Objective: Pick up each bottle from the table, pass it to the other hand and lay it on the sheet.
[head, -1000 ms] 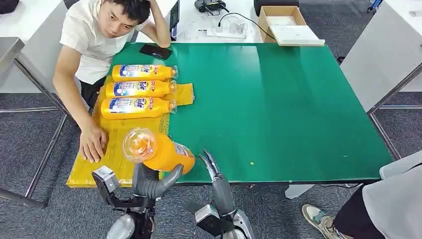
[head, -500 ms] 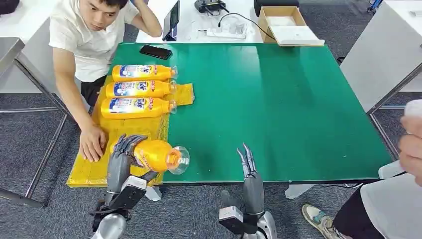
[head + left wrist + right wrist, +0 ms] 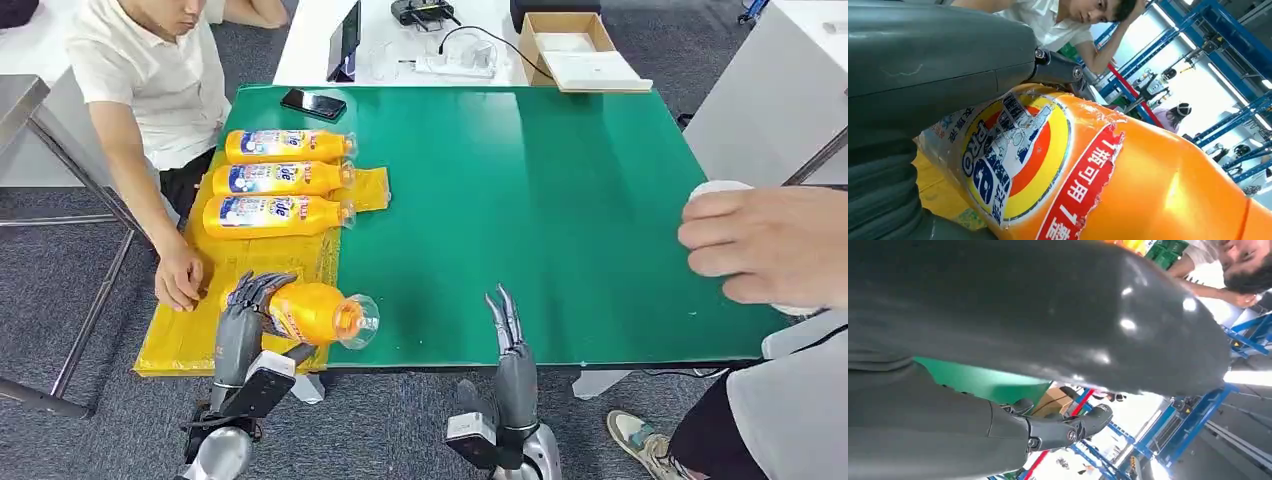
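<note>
The left hand point(image 3: 243, 318) grips the orange bottle point(image 3: 318, 314), its cap pointing toward the empty, straight-fingered right hand point(image 3: 508, 330).

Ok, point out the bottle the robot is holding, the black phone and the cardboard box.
held orange bottle point(image 3: 310, 310), head view, on its orange body
black phone point(image 3: 313, 103), head view, middle of its screen
cardboard box point(image 3: 529, 45), head view, on its left wall

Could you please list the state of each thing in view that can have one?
Held bottle: lying sideways in the left hand, over the yellow sheet.
Three bottles: lying side by side on the sheet.
Right hand: open, holding nothing.
Cardboard box: open.
Phone: screen dark.
</note>
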Motion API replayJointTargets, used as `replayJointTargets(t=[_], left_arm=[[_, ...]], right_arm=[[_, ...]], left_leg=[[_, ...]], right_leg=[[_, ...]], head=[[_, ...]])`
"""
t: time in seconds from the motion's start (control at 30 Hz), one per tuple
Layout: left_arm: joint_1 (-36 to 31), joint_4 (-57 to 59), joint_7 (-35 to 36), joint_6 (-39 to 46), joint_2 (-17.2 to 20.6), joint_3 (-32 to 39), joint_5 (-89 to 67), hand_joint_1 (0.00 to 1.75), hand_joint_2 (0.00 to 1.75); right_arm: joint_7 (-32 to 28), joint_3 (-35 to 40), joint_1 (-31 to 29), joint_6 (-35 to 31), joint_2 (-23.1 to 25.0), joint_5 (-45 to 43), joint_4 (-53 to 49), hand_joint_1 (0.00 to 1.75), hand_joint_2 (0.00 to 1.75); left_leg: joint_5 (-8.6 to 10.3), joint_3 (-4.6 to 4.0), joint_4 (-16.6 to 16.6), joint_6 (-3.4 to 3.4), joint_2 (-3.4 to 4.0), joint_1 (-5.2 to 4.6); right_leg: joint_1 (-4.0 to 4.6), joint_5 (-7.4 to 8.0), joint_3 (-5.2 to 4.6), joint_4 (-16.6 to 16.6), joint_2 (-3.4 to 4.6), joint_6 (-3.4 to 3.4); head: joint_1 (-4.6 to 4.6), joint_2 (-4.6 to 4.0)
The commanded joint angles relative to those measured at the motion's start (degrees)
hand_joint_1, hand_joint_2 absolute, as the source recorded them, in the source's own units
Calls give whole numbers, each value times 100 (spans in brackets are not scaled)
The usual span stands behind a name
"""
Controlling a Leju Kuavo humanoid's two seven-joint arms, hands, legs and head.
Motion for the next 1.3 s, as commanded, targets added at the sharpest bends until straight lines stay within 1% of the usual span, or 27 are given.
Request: replayJointTargets(t=[0.03,0.17,0.2,0.23,0.27,0.3,0.37,0.47,0.53,0.57,0.6,0.63,0.67,0.7,0.73,0.8,0.83,0.9,0.93,0.97,1.03,1.1,1.17,1.2,1.23,1.27,1.3], left_arm=[[-220,373,11,8,60,94,-4,175,175],[-220,373,11,8,60,94,-4,175,175],[-326,551,300,167,136,74,-570,175,175],[-448,760,411,193,153,135,-722,175,175],[-572,984,535,232,191,193,-900,175,175],[-752,1322,693,522,209,305,-1408,175,175],[-1026,1777,983,510,277,429,-1862,175,175],[-1403,2372,1274,172,331,444,-2245,175,175],[-1825,3068,1311,-785,182,528,-1727,175,175],[-1937,3259,1354,-878,189,469,-1784,175,175],[-2748,4453,2304,-1606,266,-334,-2916,175,175],[-3318,5276,2696,-1657,-7,-343,-3100,175,175],[-3624,5689,2664,-1639,-142,-290,-3064,175,175],[-3707,5773,2674,-1656,-176,-265,-3042,175,175],[-3771,5838,2676,-1690,-200,-257,-3034,175,175],[-3771,5838,2676,-1690,-200,-257,-3034,175,175],[-3788,5891,2642,-1728,-209,-235,-3004,175,175],[-3800,5918,2605,-1740,-224,-193,-2955,175,175],[-3800,5918,2605,-1740,-224,-193,-2955,175,175],[-3826,5946,2597,-1823,-229,-167,-2919,175,175],[-3853,5981,2500,-2039,-246,-115,-2818,175,175],[-3837,5963,2301,-2230,-277,-33,-2656,175,175],[-3792,5868,1950,-2498,-339,85,-2377,175,175],[-3780,5813,1883,-2534,-358,85,-2326,162,175],[-3775,5775,1862,-2521,-364,24,-2369,51,175],[-3771,5749,1848,-2525,-372,-14,-2389,23,175],[-3765,5681,1813,-2549,-415,23,-2308,16,175]], right_arm=[[-155,-155,-38,-85,19,-14,38,0,0],[-155,-155,-38,-85,19,-14,38,0,0],[-182,-106,-8,-401,-7,-123,-241,0,0],[-182,-177,29,-488,9,-127,-519,0,0],[-182,-375,90,-488,108,-53,-805,0,0],[-182,-575,159,-488,219,-72,-1064,0,0],[-182,-726,217,-488,297,-288,-1357,0,0],[-182,-591,150,-477,166,-446,-1089,0,0],[-182,-471,16,-305,155,-560,-821,0,0],[-182,-439,-25,-266,166,-575,-748,0,0],[-24,-250,-234,198,175,-545,-191,0,0],[-182,-327,-435,193,379,-497,280,0,0],[-182,-241,-527,106,428,-508,428,0,0],[-182,-211,-554,80,440,-528,476,0,0],[-182,-188,-579,79,442,-554,518,0,0],[-182,-188,-579,79,442,-554,518,0,0],[-182,-171,-574,116,397,-611,509,0,0],[-182,-152,-585,140,367,-656,530,0,0],[-182,-152,-585,140,367,-656,530,0,0],[-182,-149,-603,174,368,-677,577,0,0],[-182,-130,-625,209,367,-699,638,0,0],[-182,-102,-639,220,355,-731,657,0,0],[-182,-56,-647,222,339,-777,672,0,0],[-182,-41,-644,220,332,-795,678,0,0],[-182,-39,-639,206,332,-799,685,0,0],[-182,-40,-635,202,332,-806,693,0,0],[-182,-34,-620,214,325,-815,685,0,0]], left_leg=[[-6,22,-4,-11,-1,5],[-5,19,-4,-9,-1,4],[-3,16,-4,-8,0,4],[-8,28,-6,-11,1,5],[-3,16,-3,-9,-4,3],[-1,11,-4,-7,-4,2],[0,14,-3,-11,-9,2],[3,16,-6,-12,-9,5],[4,27,-9,-13,-16,6],[6,23,-7,-12,-17,9],[7,18,-7,-7,-10,2],[6,28,-9,-12,-13,7],[8,23,-7,-9,-13,7],[20,8,-3,-7,-45,11],[20,15,-1,-11,-52,15],[22,20,-6,-8,-33,6],[24,34,-11,-14,-31,10],[13,40,-5,-12,-15,7],[11,44,-5,-17,-13,12],[17,44,-9,-14,-28,3],[15,43,-6,-16,-27,10],[15,41,-3,-12,-23,6],[14,44,-4,-14,-18,7],[15,45,-6,-12,-20,5],[15,50,-8,-15,-16,6],[14,53,-9,-14,-14,5],[16,51,-7,-11,-26,4]], right_leg=[[7,-9,23,-2,-10,-12],[6,-7,20,-3,-8,-10],[5,-6,15,-2,-7,-9],[7,-10,28,-3,-9,-13],[4,-7,17,0,-12,-10],[2,-4,10,0,-10,-8],[3,-7,15,2,-17,-12],[6,-3,17,-1,-16,-13],[8,-4,30,-6,-25,-14],[10,-1,27,-7,-25,-14],[3,0,17,-3,-16,-9],[8,-1,29,-6,-22,-14],[8,-1,27,-4,-21,-11],[11,3,26,-4,-51,-9],[16,1,36,-4,-61,-14],[7,3,31,-4,-29,-8],[11,7,48,-9,-29,-14],[7,7,50,-5,-17,-10],[13,8,52,-7,-16,-14],[4,5,50,-4,-31,-11],[11,5,51,-5,-29,-14],[6,5,48,0,-22,-9],[7,6,49,-1,-19,-10],[5,6,50,-1,-19,-9],[7,7,56,-5,-18,-12],[5,7,58,-5,-15,-11],[3,5,58,-3,-25,-8]], head=[[0,-2],[0,-2],[0,0],[0,0],[0,-2],[0,0],[0,0],[0,-2],[0,0],[-2,0],[0,-2],[-2,0],[0,-2],[0,0],[-2,0],[9,0],[0,0],[-2,0],[-2,0],[-2,0],[-2,0],[-2,0],[0,-2],[0,0],[0,0],[-2,-2],[-2,-2]])
